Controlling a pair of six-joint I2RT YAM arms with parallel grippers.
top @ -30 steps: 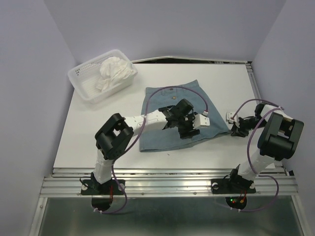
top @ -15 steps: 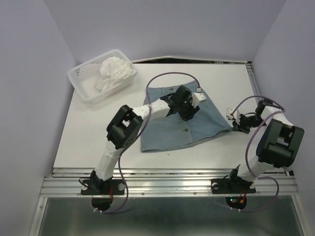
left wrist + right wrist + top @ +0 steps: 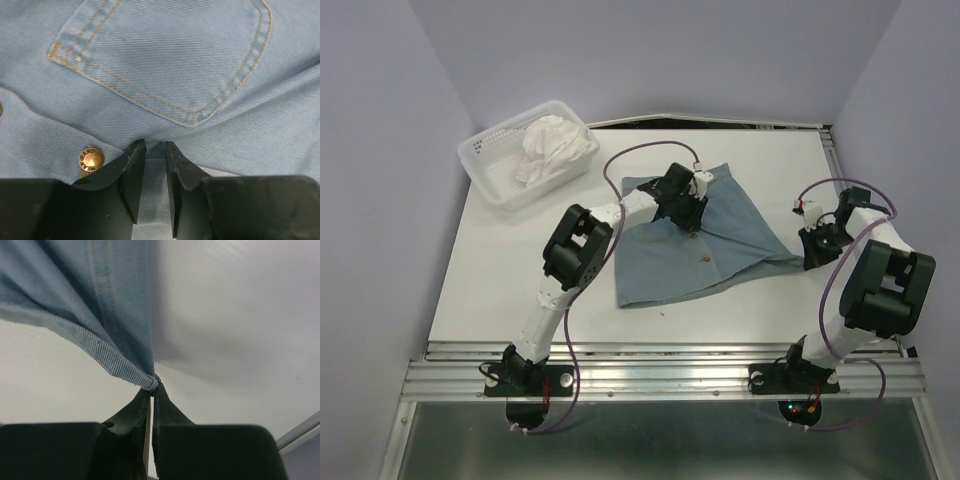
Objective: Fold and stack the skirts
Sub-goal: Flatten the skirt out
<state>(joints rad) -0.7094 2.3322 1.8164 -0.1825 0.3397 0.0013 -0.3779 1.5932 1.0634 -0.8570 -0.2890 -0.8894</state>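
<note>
While my right claw (image 3: 151, 388) clamps the denim skirt (image 3: 720, 250) by its hem, right of frame,
my left claw (image 3: 155, 146) sits barely apart at upper centre; I cannot tell its grip.

Probably a robotics lab cell: bare lilac walls (image 3: 380, 120), white table (image 3: 500, 270), aluminium mounting rail (image 3: 660, 372).

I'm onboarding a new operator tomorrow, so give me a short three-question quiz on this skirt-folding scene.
1. True or false: the white skirt lies in the mesh basket.
2. The right tool is: A) open, holding nothing; B) shut on the hem of the blue skirt; C) shut on the basket.
3. Fill in: the left tool sits on the blue skirt, beside a brass button and a stitched ____.
Key: 1 true; 2 B; 3 pocket.
</note>
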